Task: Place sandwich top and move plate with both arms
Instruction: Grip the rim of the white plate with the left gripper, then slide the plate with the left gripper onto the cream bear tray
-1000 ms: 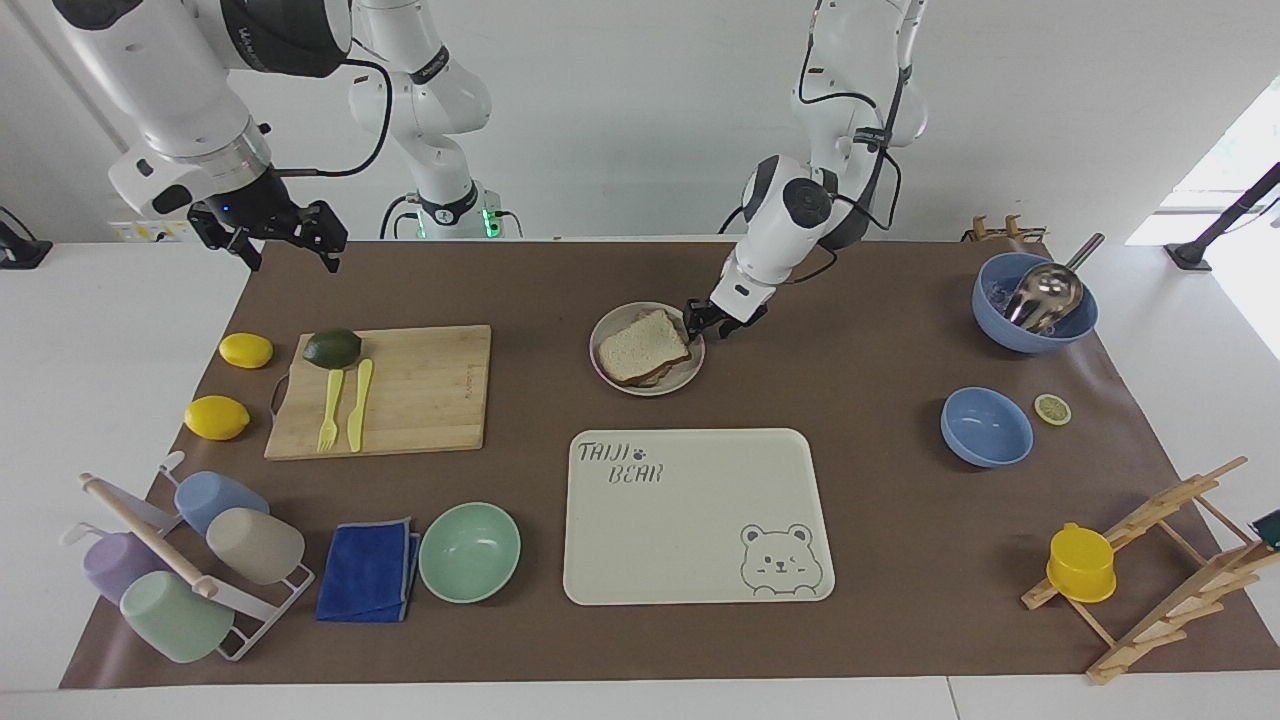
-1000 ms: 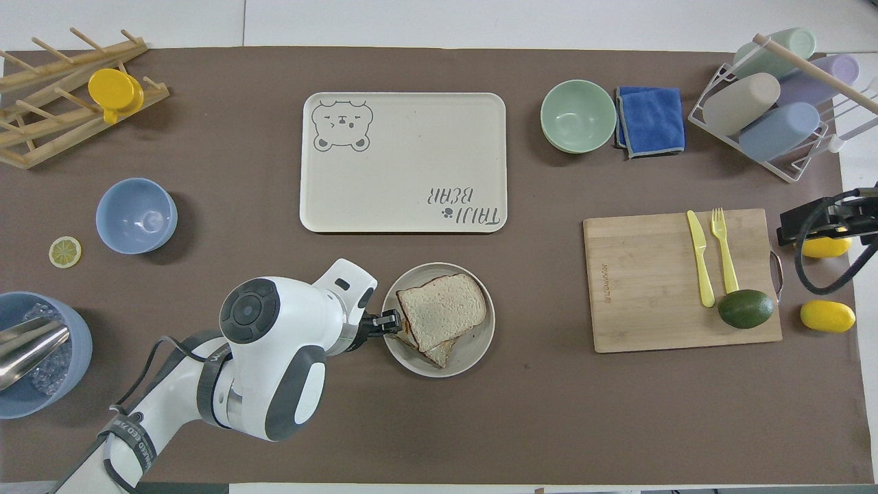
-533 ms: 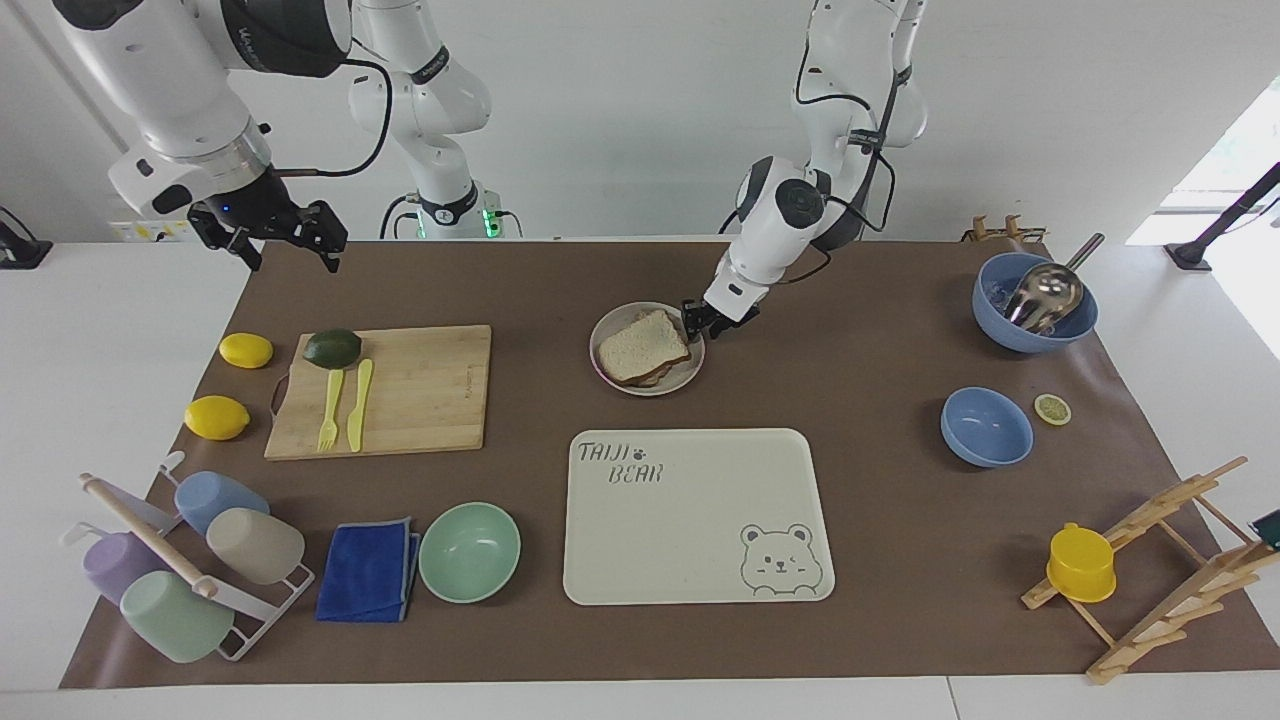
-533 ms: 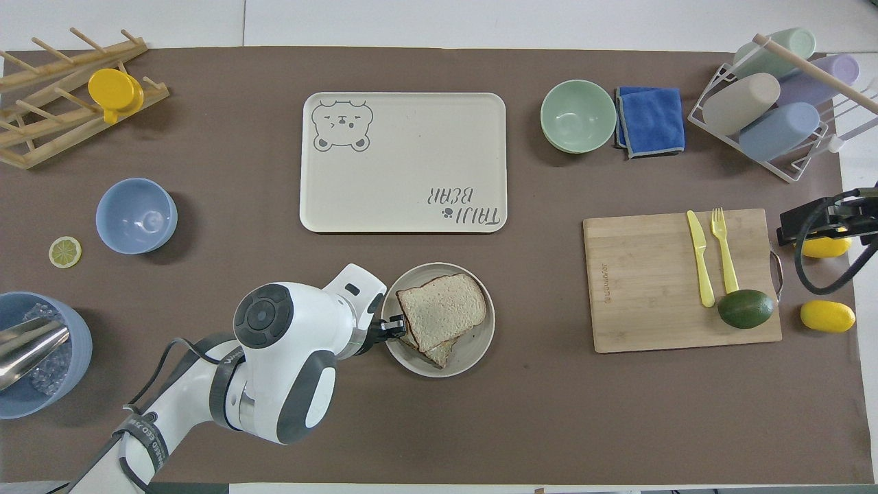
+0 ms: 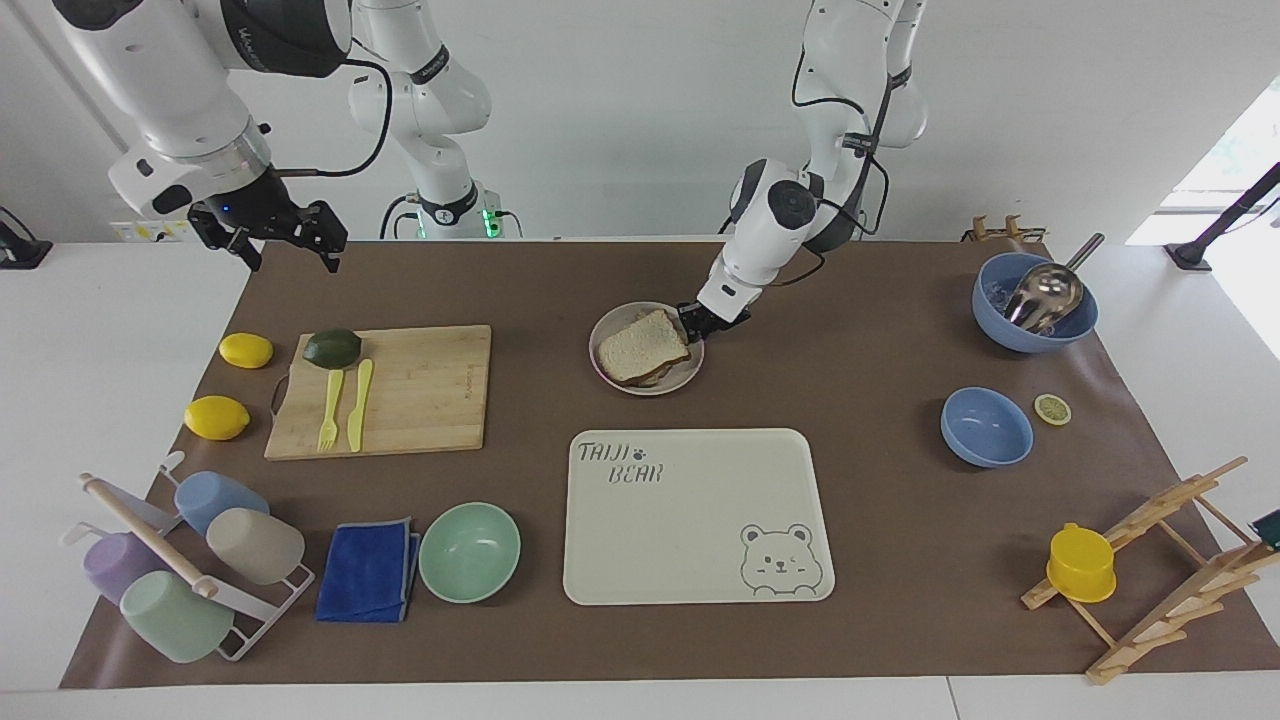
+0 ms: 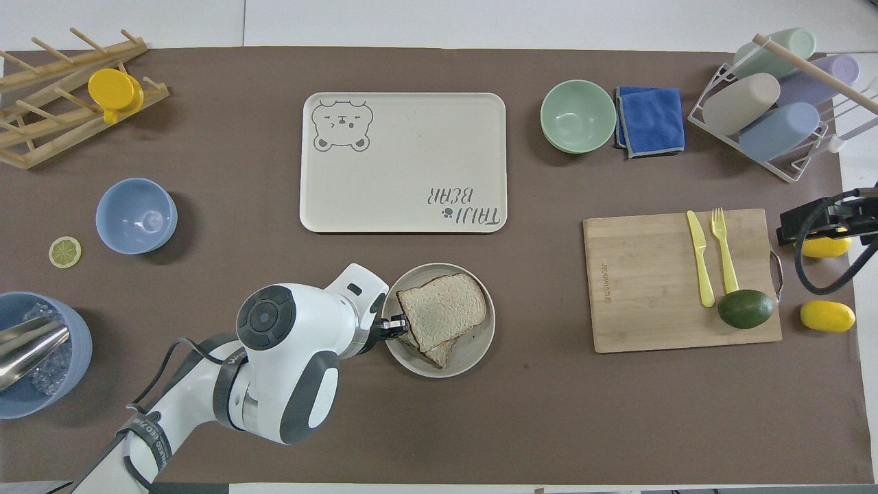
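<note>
The plate (image 5: 690,378) lies at centre frame in the facing view, with the sandwich top (image 5: 640,345) already on the stack it carries. The left gripper (image 5: 697,318) sits at the plate's rim on the side toward the left arm's end of the tabletop; we judge its jaws narrowed onto the rim, though actual contact is not resolvable. The right gripper (image 5: 290,238) waits at upper left of the facing view, over the tabletop's edge, jaws wide.

Risks from here, as we judge them:
- A one-sided rim grip may tilt the plate when lifted, sliding the sandwich top off.
- The jaws may pinch the bread's corner, which lies just beside them.
- A thin rim may slip out of a shallow grip.

Compared with the frame one second earlier, the left gripper has moved in toward the rim and its jaws have narrowed from a wider gap. The right gripper has not moved; the plate and bread are unchanged.
</note>
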Available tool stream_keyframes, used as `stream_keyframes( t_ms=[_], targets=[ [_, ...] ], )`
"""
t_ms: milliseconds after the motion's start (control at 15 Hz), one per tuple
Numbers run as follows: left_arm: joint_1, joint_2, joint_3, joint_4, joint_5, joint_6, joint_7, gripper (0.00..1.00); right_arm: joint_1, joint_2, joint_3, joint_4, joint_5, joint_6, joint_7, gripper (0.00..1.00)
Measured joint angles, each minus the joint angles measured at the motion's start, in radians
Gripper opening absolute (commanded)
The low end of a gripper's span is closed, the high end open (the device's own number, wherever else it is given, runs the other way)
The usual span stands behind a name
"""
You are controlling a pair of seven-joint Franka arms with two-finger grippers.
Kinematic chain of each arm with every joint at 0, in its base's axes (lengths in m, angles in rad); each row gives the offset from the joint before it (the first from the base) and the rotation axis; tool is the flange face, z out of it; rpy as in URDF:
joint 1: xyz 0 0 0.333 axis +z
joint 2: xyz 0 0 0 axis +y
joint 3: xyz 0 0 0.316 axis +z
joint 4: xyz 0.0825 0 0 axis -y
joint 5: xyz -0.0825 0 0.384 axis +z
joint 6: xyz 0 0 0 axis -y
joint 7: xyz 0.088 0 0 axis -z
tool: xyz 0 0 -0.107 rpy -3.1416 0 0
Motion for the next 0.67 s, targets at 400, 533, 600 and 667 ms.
stream_keyframes(
  t_ms=[400, 533, 600, 667],
  targets=[
    [0.005, -0.001, 0.004, 0.008, -0.003, -0.005, 0.004, 0.00, 0.000, 0.000, 0.000, 0.000, 0.000, 0.000, 0.000, 1.00],
    [0.052, -0.001, 0.011, 0.060, -0.003, -0.082, 0.045, 0.00, 0.000, 0.000, 0.000, 0.000, 0.000, 0.000, 0.000, 1.00],
    [0.096, -0.001, 0.014, 0.113, -0.002, -0.156, 0.076, 0.00, 0.000, 0.000, 0.000, 0.000, 0.000, 0.000, 0.000, 1.00],
    [0.149, 0.000, 0.018, 0.180, -0.002, -0.229, 0.101, 0.00, 0.000, 0.000, 0.000, 0.000, 0.000, 0.000, 0.000, 1.00]
  ],
)
